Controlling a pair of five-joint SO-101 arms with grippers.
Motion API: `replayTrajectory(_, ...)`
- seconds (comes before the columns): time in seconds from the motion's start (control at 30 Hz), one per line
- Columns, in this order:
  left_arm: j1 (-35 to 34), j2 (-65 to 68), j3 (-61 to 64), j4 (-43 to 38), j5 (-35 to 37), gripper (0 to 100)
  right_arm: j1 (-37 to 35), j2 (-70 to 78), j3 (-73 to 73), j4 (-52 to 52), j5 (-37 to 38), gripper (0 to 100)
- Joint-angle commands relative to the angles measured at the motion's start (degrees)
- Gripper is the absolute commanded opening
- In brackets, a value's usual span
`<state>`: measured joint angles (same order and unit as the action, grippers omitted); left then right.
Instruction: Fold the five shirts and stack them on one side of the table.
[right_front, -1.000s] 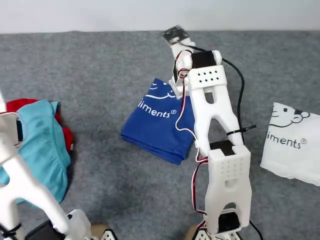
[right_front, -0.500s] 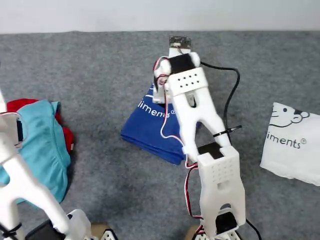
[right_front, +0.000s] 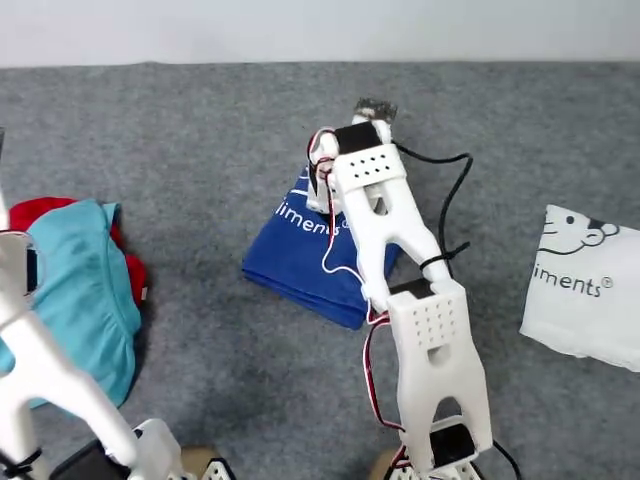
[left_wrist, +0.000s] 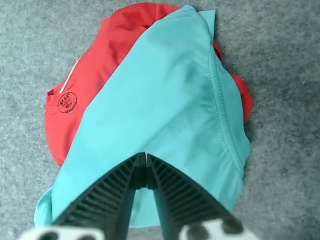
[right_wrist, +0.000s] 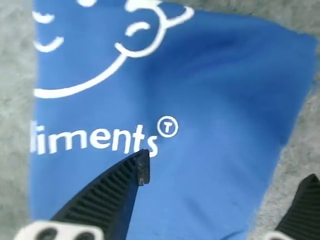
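A folded blue shirt (right_front: 300, 250) with white print lies mid-table. My right arm (right_front: 375, 190) stretches over its far right part. In the right wrist view the right gripper (right_wrist: 225, 185) is open just above the blue shirt (right_wrist: 200, 75), nothing between its fingers. At the left, a teal shirt (right_front: 85, 290) lies crumpled on a red shirt (right_front: 40, 208). My left gripper (left_wrist: 146, 167) hangs shut above the teal shirt (left_wrist: 165, 115), which covers much of the red shirt (left_wrist: 100, 65). A folded white shirt (right_front: 590, 290) lies at the right edge.
Grey carpet-like table cover (right_front: 200, 130) runs to a white wall at the back. My left arm (right_front: 30, 330) rises along the left edge. The right arm's black cable (right_front: 455, 195) loops beside it.
My right arm has swung left from the blue shirt's far corner and come down over the shirt. The left arm has barely moved.
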<state>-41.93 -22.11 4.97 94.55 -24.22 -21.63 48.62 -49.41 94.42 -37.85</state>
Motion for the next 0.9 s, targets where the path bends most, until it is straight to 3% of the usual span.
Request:
replayTrajectory(0.0, -0.09, -1.58, -0.4, -0.62, -0.62, 1, 0.22, 1.45, -1.49, -0.66, -1.05, 43.3)
replayTrajectory(0.23, -0.09, -1.58, -0.4, 1.05, -0.62, 1, -0.4, 9.27, -1.58, -2.24, -0.79, 37.3)
replayTrajectory(0.37, -0.09, -1.58, -0.4, 0.97, -0.62, 1, -0.31, 10.77, -2.02, -3.82, -0.35, 23.6)
replayTrajectory(0.53, -0.09, -1.76, -0.4, 0.97, -0.62, 1, 0.13, 10.33, -3.96, -3.3, 7.03, 1.4)
replayTrajectory(0.7, -0.09, -1.93, -0.4, 0.97, -0.62, 1, 3.21, 10.33, -7.38, 1.19, 13.45, 0.6)
replayTrajectory(0.87, -0.09, -1.93, -0.4, 0.97, -0.7, 1, 8.57, 10.24, -15.3, 8.75, 24.7, 0.9)
